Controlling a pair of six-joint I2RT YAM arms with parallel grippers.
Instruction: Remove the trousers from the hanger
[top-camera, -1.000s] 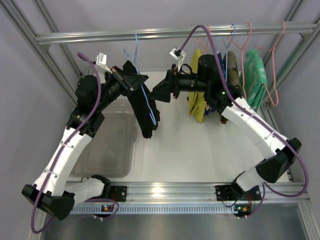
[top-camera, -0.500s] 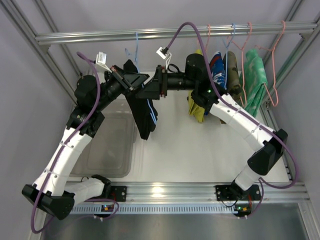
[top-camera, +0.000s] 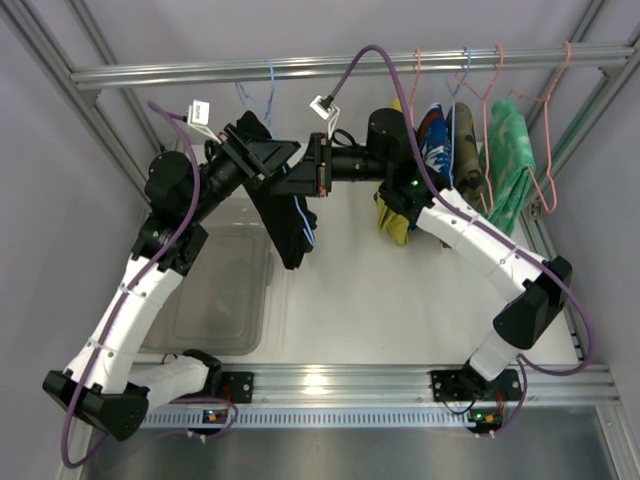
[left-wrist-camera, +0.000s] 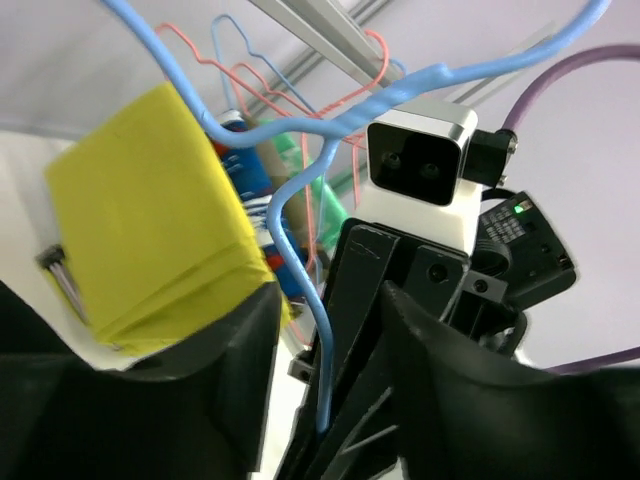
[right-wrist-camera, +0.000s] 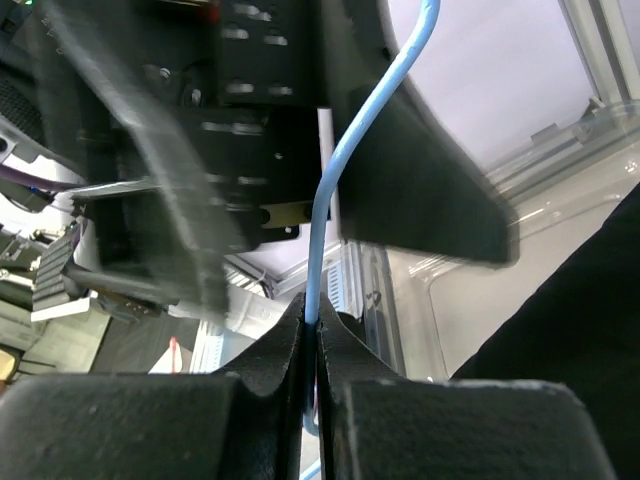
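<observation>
Since the last look my left claw (top-camera: 262, 158) has barely shifted and is opening, while the right arm has moved to the left and its claw has closed on the blue hanger. At the far left a clear plastic tub (top-camera: 215, 300) sits on the table under my left arm. The left claw's fingers stand apart, and its wrist camera shows the hanger wire running down between them. The black trousers are draped on that hanger below the rail (top-camera: 180, 72), just right of the tub. Next comes my right claw (top-camera: 303, 180), closed tight on the blue wire – its own camera shows the fingers pinched together around it. Further right the yellow trousers (top-camera: 392, 215) hang folded beside other clothes on pink hangers (top-camera: 490, 90) – well apart from both claws.
</observation>
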